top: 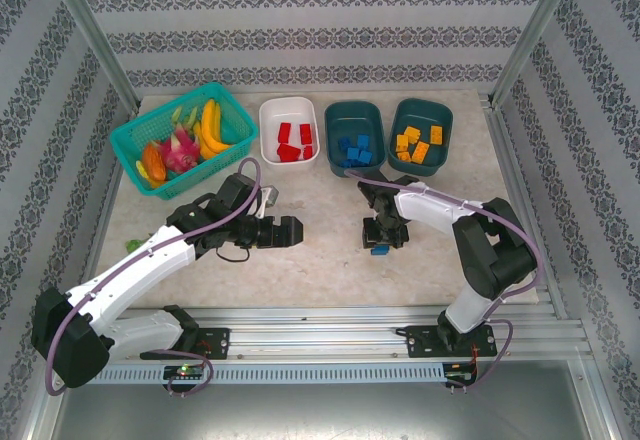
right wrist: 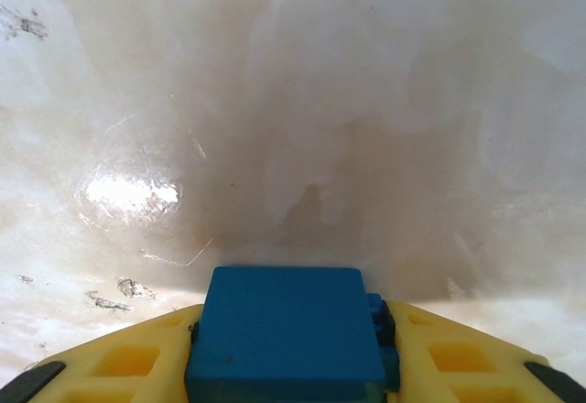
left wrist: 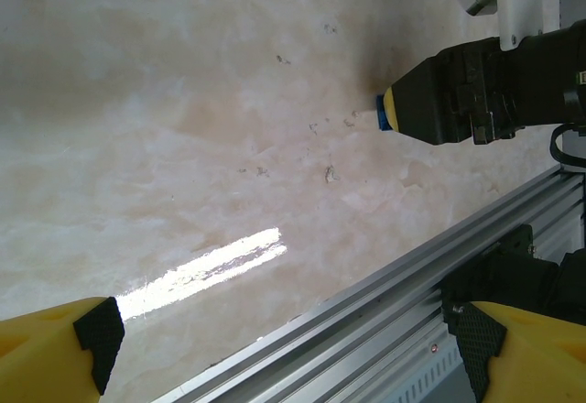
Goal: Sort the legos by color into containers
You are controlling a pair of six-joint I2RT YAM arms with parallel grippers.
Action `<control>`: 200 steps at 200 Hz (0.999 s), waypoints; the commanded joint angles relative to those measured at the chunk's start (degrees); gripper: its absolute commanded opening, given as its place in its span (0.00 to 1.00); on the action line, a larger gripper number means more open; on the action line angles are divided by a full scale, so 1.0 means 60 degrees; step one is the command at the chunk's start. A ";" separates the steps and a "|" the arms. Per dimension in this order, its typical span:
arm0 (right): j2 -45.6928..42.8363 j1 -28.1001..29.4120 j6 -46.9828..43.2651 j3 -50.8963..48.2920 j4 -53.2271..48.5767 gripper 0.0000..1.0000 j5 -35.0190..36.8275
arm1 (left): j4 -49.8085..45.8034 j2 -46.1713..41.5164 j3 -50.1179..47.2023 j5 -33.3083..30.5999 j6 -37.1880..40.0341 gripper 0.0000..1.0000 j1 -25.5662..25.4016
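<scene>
**Right wrist view: blue lego caught between the jaws**

The right jaws are drawn in narrow on a blue lego (right wrist: 284, 330). It fills the gap between the yellow fingers (right wrist: 128, 362) at the bottom centre of the frame, above the pale marbled counter (right wrist: 366, 101). In the top external view this lego (top: 380, 250) lies just right of centre, under the right arm's tip.

The left jaws stand wide and hold nothing, left of centre. In the left wrist view their fingers (left wrist: 92, 330) sit at the two bottom corners.

Across the upper middle stand three tubs:
- a white tub (top: 268, 125) with red legos (top: 293, 142)
- a teal tub (top: 332, 130) with blue legos (top: 354, 147)
- a second teal tub (top: 447, 130) with orange legos (top: 418, 143)

A turquoise basket (top: 165, 110) of fruit sits at the upper left.
</scene>
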 commanded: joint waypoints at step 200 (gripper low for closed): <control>0.7793 -0.1794 -0.1460 1.4070 -0.1322 0.33 0.0208 | 0.1908 0.7034 0.7431 0.0430 -0.0208 0.95 0.2343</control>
